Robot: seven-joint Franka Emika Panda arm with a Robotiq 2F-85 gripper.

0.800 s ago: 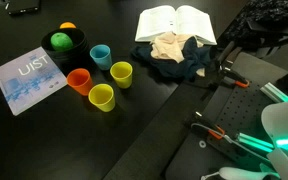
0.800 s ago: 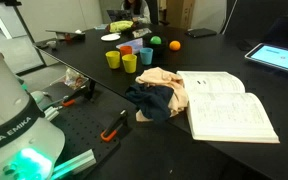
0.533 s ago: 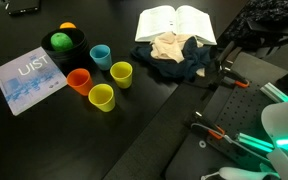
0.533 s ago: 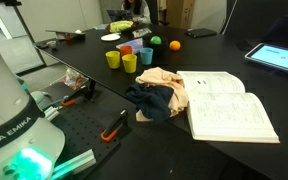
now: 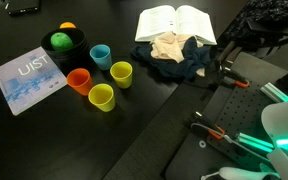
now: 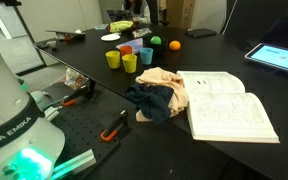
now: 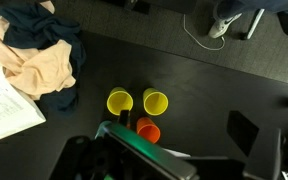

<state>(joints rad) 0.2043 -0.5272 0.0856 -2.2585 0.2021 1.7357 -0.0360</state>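
In the wrist view, at the left edge, lies an open book (image 7: 2, 100). Beside it is a heap of cloths (image 7: 39, 50), dark blue and beige, on the black tabletop (image 7: 234, 80). Further right a yellow cup (image 7: 120, 101) and a second yellow cup (image 7: 156, 102) stand upright, near to each other. Just below them is an orange cup (image 7: 148, 131), partly covered by the gripper (image 7: 134, 150).

The gripper hangs high over these cups and touches nothing; its fingers are released and empty. In an exterior view the same cups stand together with a blue cup (image 5: 101, 56), between a printed leaflet (image 5: 29, 78) and the cloths.

I judge this to be the approach step, because no cup is contacted yet. A move onto a cup would call for a straight descent, with one finger inside the rim and one outside, without pushing the neighbours.
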